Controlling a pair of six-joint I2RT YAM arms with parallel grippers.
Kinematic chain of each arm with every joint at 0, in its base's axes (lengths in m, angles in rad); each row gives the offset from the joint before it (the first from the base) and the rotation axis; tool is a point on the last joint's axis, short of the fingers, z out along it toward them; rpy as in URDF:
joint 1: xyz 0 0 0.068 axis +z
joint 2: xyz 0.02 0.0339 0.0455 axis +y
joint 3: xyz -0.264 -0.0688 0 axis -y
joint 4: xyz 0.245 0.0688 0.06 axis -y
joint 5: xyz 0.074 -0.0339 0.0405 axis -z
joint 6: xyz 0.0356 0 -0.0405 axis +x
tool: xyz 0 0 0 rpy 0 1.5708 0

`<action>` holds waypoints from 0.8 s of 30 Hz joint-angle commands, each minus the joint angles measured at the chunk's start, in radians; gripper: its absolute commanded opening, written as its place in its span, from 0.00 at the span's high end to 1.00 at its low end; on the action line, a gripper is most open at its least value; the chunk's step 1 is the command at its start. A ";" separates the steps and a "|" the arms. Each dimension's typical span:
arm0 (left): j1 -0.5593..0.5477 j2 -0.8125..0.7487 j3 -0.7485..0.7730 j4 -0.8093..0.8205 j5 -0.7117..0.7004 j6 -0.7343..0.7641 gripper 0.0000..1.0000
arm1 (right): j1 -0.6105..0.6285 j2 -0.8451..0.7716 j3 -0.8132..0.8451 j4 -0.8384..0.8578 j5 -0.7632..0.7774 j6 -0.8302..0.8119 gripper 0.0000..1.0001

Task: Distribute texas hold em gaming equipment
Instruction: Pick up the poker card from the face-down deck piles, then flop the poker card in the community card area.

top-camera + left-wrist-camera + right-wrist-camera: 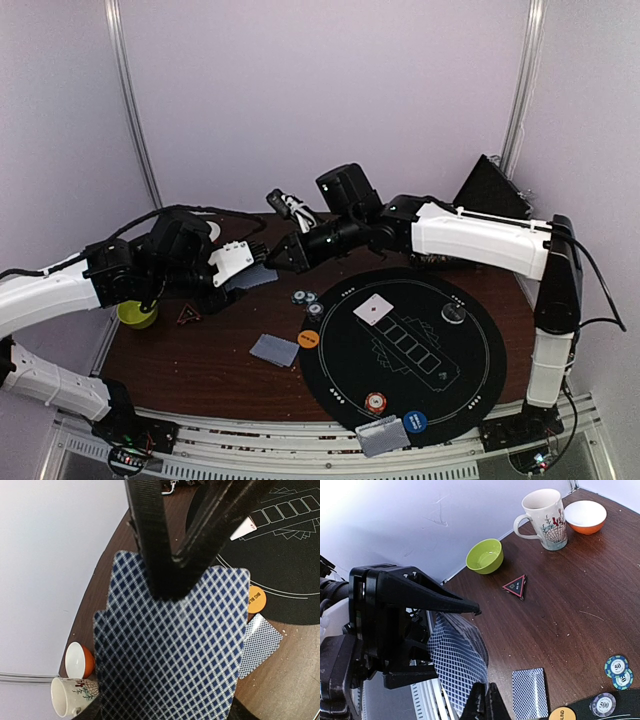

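At the near edge of the surface I count 1 face-down card [383,436], 1 blue disc [415,421] and 1 striped chip [375,403]. Further in lie 1 second face-down card [275,350], 1 orange disc [309,339], 1 face-up card [375,310], 1 dark disc [453,313] and 3 chips [617,666] together. Beyond, toward the far edge, my left pincer [457,642] grips the pack [170,650] half wide. My right pincer [485,692] is pinched thin on its free edge, the pack's long axis running from it to the left pincer.
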 commanded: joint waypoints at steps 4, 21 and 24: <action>0.000 -0.020 -0.006 0.056 -0.003 0.008 0.40 | -0.015 -0.092 0.053 -0.095 0.021 -0.048 1.00; 0.001 -0.034 0.002 0.054 -0.005 0.005 0.40 | -0.203 -0.356 -0.017 -0.660 0.650 -0.057 1.00; 0.001 -0.032 0.003 0.054 -0.003 0.007 0.40 | -0.203 -0.319 -0.071 -0.790 0.814 -0.043 1.00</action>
